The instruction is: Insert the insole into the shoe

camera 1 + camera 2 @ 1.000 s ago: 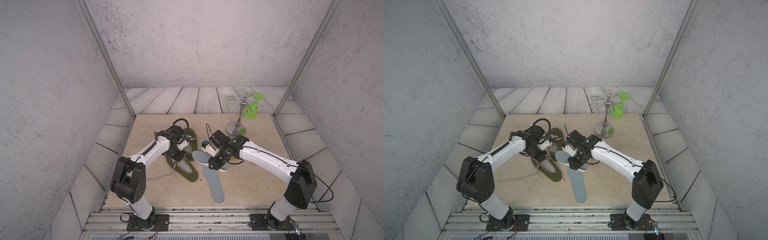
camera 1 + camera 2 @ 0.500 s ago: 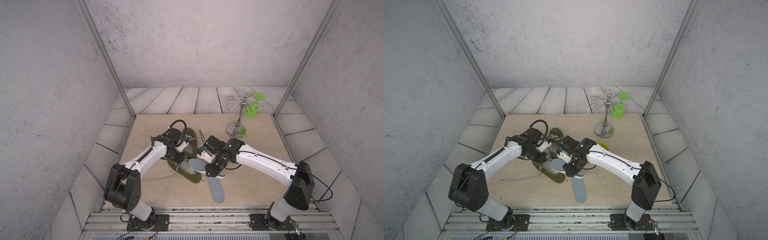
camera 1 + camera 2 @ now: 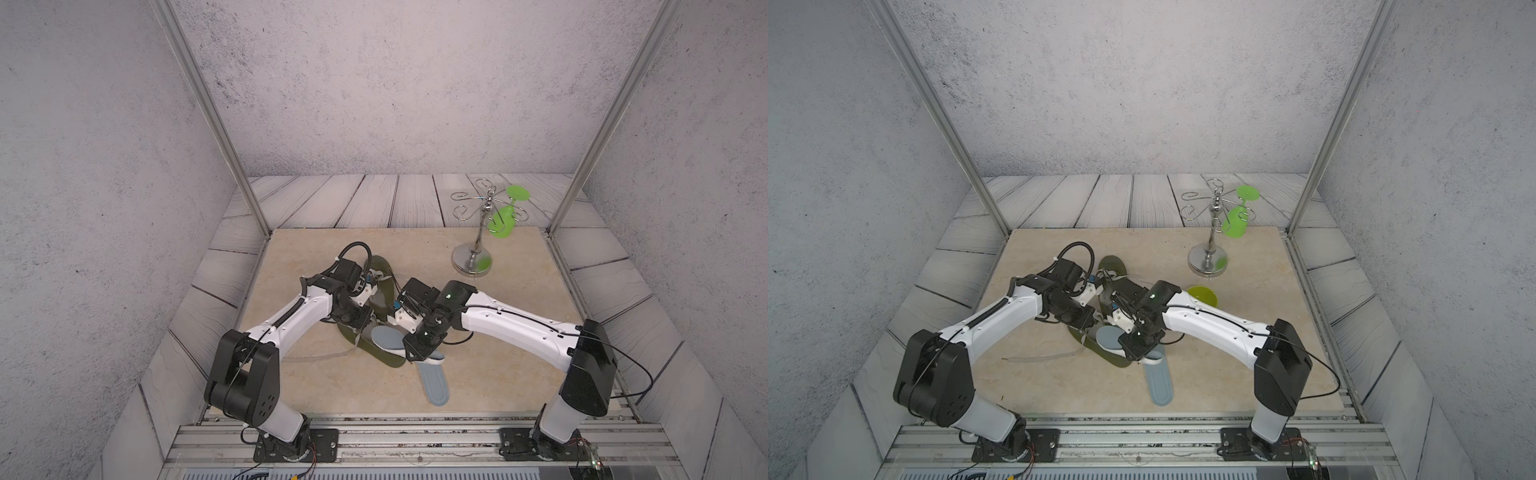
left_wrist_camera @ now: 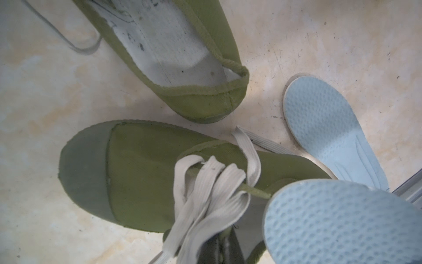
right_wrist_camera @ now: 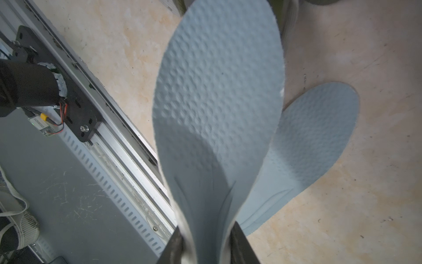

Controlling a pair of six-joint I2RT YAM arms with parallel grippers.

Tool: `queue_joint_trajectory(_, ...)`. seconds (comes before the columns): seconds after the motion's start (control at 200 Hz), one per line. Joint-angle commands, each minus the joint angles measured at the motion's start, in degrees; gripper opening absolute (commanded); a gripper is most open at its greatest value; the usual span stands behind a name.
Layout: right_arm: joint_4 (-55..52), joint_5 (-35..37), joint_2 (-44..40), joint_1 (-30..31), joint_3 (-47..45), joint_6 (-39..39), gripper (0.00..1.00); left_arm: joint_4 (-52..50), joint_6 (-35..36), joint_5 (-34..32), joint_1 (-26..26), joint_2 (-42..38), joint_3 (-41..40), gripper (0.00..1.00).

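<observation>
Two olive green shoes lie mid-table. My left gripper [image 3: 357,322] [image 4: 219,251] is shut on the front shoe [image 3: 386,359] [image 3: 1084,338] [image 4: 148,173] at its laced opening. My right gripper [image 3: 417,351] [image 5: 206,249] holds the heel end of a light blue insole [image 3: 388,337] [image 3: 1111,337] [image 5: 217,102]. That insole's toe end hangs over the front shoe's opening and reaches toward the laces in the left wrist view [image 4: 331,224]. The gripped spot on the shoe is hidden by laces.
The second shoe [image 3: 384,286] [image 4: 171,57] lies just behind, with a white lining inside. Another blue insole [image 3: 434,384] [image 3: 1160,386] [image 5: 315,146] lies flat near the front rail [image 3: 374,432]. A metal stand [image 3: 473,257] with a green glass [image 3: 500,222] stands back right. A green disc [image 3: 1202,295] lies behind the right arm.
My right gripper has carried the insole toward the front rail, from beside the front shoe to over its opening. The left arm shifted slightly and kept its hold on the shoe.
</observation>
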Motion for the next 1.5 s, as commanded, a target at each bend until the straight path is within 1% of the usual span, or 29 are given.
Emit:
queue_joint_trajectory(0.0, 0.91, -2.84, 2.08, 0.09, 0.35, 1.06, 0.32, 0.84, -0.96, 1.51, -0.16, -1.54, -0.72, 0.00)
queue_joint_trajectory(0.275, 1.97, -5.65, 3.36, 0.16, 0.35, 1.33, 0.31, 0.80, -0.98, 1.92, -0.16, -1.00, -0.99, 0.00)
queue_joint_trajectory(0.41, 3.46, -7.32, 2.97, 0.23, -0.25, 2.76, 0.30, 0.81, -0.88, 1.72, -0.16, -1.30, -1.19, 0.00)
queue_joint_trajectory(0.58, 3.06, -3.36, 4.23, -0.15, -0.04, 2.53, 0.30, 0.88, -0.72, 2.03, -0.16, -1.14, -1.30, 0.00)
queue_joint_trajectory(0.711, 2.84, -4.27, 6.81, -0.79, 1.85, 2.99, 0.30, 0.75, -0.80, 2.03, -0.16, -1.40, -1.41, 0.00)
queue_joint_trajectory(0.911, 1.68, -0.82, 8.75, -1.05, 5.02, 1.88, 0.30, 0.83, -0.84, 2.55, -0.16, -1.88, -1.38, 0.00)
queue_joint_trajectory(1.071, 1.88, 0.44, 9.96, -1.01, 7.26, 0.85, 0.30, 1.01, -0.71, 3.17, -0.16, -1.53, -1.25, 0.00)
queue_joint_trajectory(1.496, 8.41, 4.28, 10.28, -1.06, 4.91, -2.18, 0.29, 2.57, -1.50, 7.00, -0.16, -0.64, -0.64, 0.00)
